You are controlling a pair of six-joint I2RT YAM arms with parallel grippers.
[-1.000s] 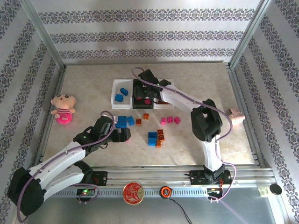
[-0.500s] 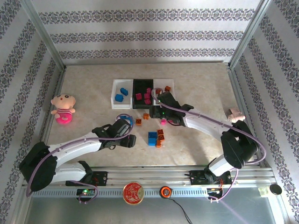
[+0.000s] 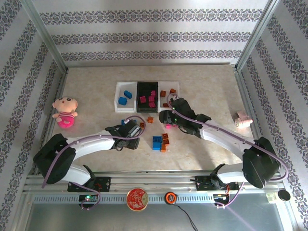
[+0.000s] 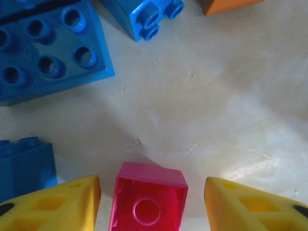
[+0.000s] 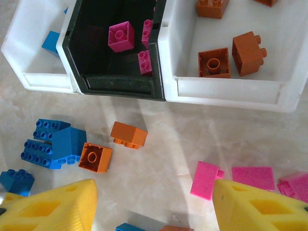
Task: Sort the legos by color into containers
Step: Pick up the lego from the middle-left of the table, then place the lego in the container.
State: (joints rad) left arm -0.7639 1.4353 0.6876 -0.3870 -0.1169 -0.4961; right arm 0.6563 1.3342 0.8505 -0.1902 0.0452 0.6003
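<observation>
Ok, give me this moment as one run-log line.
left gripper: open, straddling pink brick on table | right gripper: open, empty, above loose bricks near bins | sorting: unfinished

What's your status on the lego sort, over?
Left gripper open, straddling upturned pink lego, not touching. Right gripper open, empty, over loose legos near the containers. Blue legos close beside left gripper.

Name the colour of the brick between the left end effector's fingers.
Magenta-pink; the brick shows best in the left wrist view.
</observation>
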